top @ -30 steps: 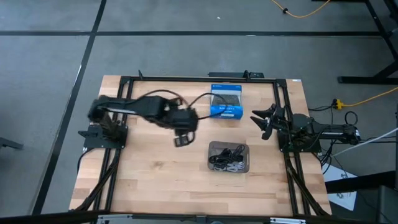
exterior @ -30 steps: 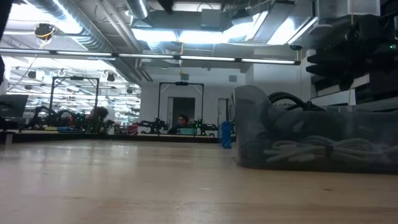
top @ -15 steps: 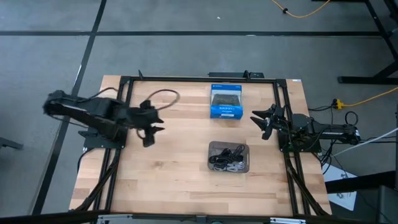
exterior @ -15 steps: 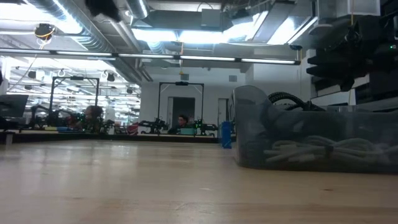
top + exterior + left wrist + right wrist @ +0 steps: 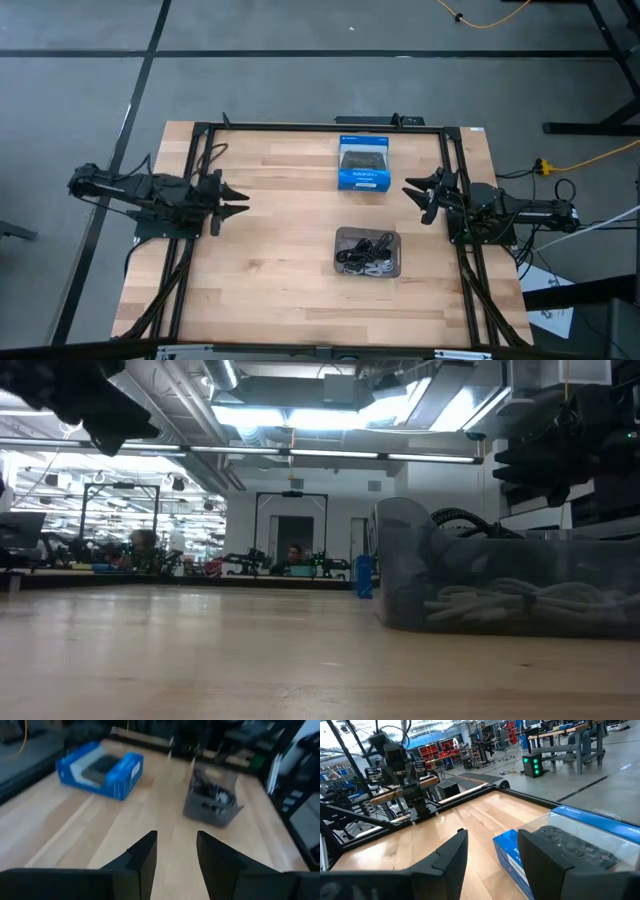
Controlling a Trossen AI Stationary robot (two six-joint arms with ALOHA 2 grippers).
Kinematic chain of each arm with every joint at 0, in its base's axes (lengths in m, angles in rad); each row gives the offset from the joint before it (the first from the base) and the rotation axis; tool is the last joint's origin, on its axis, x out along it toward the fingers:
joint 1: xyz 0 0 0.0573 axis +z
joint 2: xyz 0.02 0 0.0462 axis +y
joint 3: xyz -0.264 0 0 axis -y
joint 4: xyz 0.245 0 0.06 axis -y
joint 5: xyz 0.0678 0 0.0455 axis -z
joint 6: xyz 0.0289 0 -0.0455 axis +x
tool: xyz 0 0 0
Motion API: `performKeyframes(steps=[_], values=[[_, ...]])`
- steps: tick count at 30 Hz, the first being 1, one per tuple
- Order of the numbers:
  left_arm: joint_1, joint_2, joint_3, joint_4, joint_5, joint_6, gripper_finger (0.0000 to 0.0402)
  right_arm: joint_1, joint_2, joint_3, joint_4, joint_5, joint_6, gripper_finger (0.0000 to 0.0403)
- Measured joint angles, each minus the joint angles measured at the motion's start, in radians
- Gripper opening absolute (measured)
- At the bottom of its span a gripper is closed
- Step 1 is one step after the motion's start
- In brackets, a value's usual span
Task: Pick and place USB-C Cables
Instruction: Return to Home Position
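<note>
The USB-C cables (image 5: 366,255) lie as small black and white bundles inside the grey tray (image 5: 394,270), right of the table's middle. The low view shows white bundles (image 5: 500,605) against the tray's clear wall (image 5: 400,560). The left wrist view sees the tray (image 5: 197,810) ahead. My left gripper (image 5: 238,200) (image 5: 176,855) hovers open near the table's left edge, pointing right. My right gripper (image 5: 413,200) (image 5: 492,855) waits open near the right edge, pointing left. Only the left one is far from the tray.
A blue box (image 5: 363,163) (image 5: 100,767) (image 5: 507,852) picturing a black controller lies flat near the far edge, beyond the tray. Black frame rails (image 5: 200,160) run along the table's left, right and far sides. Bare wood (image 5: 280,270) spreads between my left gripper and the tray.
My left arm has swung back from the table's middle, beside the blue box, toward the left edge. Its gripper now points level toward the right. The tray, cables, box and right arm have stayed still.
</note>
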Motion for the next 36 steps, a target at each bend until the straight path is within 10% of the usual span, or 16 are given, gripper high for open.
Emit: performKeyframes(steps=[12,36], values=[[0.0,-0.306,-0.184,0.135,0.053,0.168,0.0131,0.0,0.0,0.0,0.0,0.0,-0.001,0.0177],[0.117,-0.31,-0.389,0.408,0.21,0.153,0.0131,0.0,0.0,0.0,0.0,0.0,-0.026,0.0177]])
